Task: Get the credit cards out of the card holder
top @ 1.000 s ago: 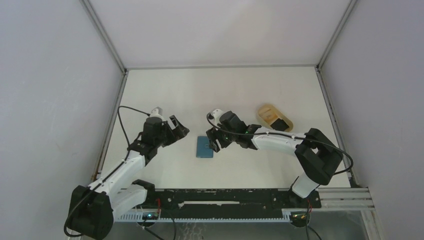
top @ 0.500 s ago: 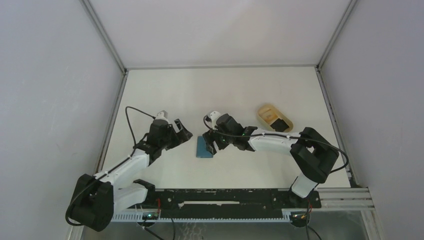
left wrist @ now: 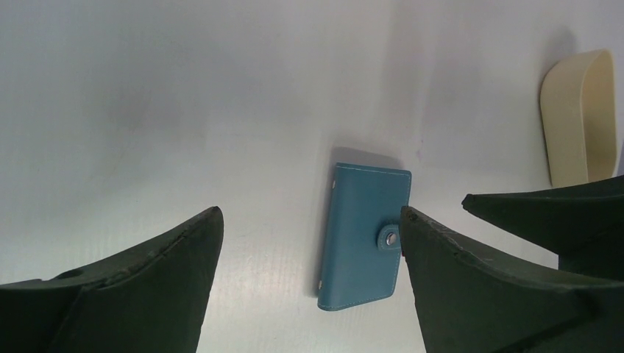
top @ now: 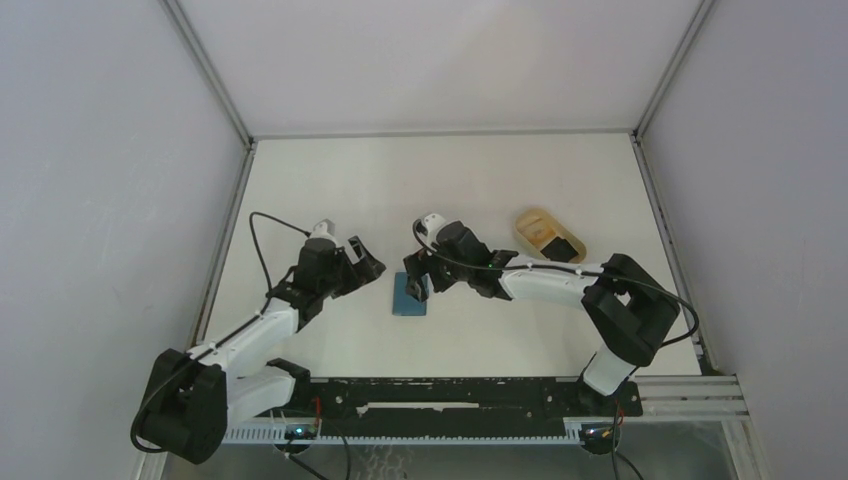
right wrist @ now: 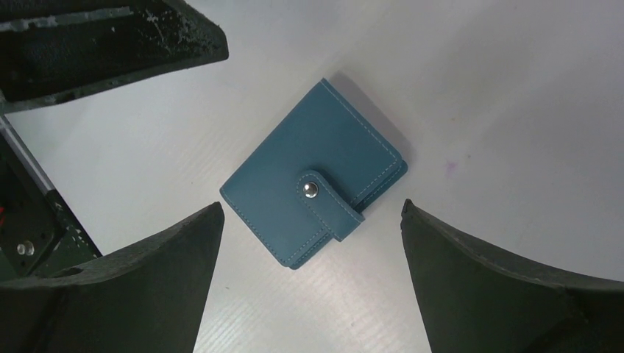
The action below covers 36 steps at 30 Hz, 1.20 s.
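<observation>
The teal-blue card holder (top: 409, 294) lies closed and flat on the white table, its snap tab fastened; it also shows in the left wrist view (left wrist: 364, 235) and the right wrist view (right wrist: 313, 184). No credit cards are in view. My left gripper (top: 365, 268) is open and empty, just left of the holder; in its wrist view (left wrist: 309, 220) the holder lies ahead between the fingers. My right gripper (top: 418, 280) is open and empty, hovering over the holder's right edge; in its wrist view (right wrist: 309, 217) the holder lies just ahead of the fingertips.
A tan oval tray (top: 545, 236) with a dark object inside sits to the right of the right gripper; its end shows in the left wrist view (left wrist: 581, 118). Grey walls enclose the table. The black rail runs along the near edge.
My left gripper has moved only slightly right toward the holder. My right gripper shifted slightly left and then up over the holder's right edge. The holder has not moved.
</observation>
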Motion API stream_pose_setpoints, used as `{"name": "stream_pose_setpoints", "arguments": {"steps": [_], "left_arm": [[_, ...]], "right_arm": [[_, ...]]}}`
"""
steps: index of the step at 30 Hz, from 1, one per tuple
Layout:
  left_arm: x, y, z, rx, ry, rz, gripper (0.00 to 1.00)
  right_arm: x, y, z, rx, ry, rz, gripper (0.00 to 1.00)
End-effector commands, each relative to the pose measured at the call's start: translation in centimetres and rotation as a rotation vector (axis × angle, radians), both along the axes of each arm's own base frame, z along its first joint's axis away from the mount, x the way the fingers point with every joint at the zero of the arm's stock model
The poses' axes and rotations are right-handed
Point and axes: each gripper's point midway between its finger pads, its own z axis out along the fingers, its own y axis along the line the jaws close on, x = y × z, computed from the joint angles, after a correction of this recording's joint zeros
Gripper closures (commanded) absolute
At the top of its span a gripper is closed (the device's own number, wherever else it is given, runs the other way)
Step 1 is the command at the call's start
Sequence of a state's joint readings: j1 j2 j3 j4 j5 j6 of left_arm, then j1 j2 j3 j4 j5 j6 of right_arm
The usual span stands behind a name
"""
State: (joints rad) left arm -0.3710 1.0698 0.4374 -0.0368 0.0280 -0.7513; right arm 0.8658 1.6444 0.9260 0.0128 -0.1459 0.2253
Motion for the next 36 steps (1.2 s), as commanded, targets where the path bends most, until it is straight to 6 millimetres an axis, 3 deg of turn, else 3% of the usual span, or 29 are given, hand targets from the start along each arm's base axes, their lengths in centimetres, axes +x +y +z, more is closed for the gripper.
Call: {"name": "stream_pose_setpoints", "arguments": {"steps": [1, 6, 16, 26, 32, 36], "left_arm": [[0.2, 0.0, 0.2, -0.002, -0.044, -0.001, 0.06], [0.1, -0.2, -0.2, -0.012, -0.039, -0.009, 0.06], [-0.2, -1.0, -1.9, 0.003, -0.005, -0.027, 0.07], [0.0, -3.2, -3.4, -0.002, 0.027, -0.081, 0.09], [0.1, -4.2, -4.1, 0.013, 0.048, -0.105, 0.14], [0.1, -4.4, -4.5, 0.024, 0.059, -0.113, 0.24]], "right_arm": [[1.5, 0.6, 2.1, 0.113, -0.006, -0.066, 0.01], [2.4, 0.3, 0.9, 0.074, -0.007, -0.128, 0.09], [1.7, 1.5, -2.1, -0.040, 0.019, -0.124, 0.18], [2.6, 0.7, -3.4, -0.118, 0.022, -0.194, 0.27], [2.2, 1.3, -3.4, -0.144, -0.002, -0.162, 0.29], [1.7, 1.7, -3.4, -0.152, -0.015, -0.128, 0.35]]}}
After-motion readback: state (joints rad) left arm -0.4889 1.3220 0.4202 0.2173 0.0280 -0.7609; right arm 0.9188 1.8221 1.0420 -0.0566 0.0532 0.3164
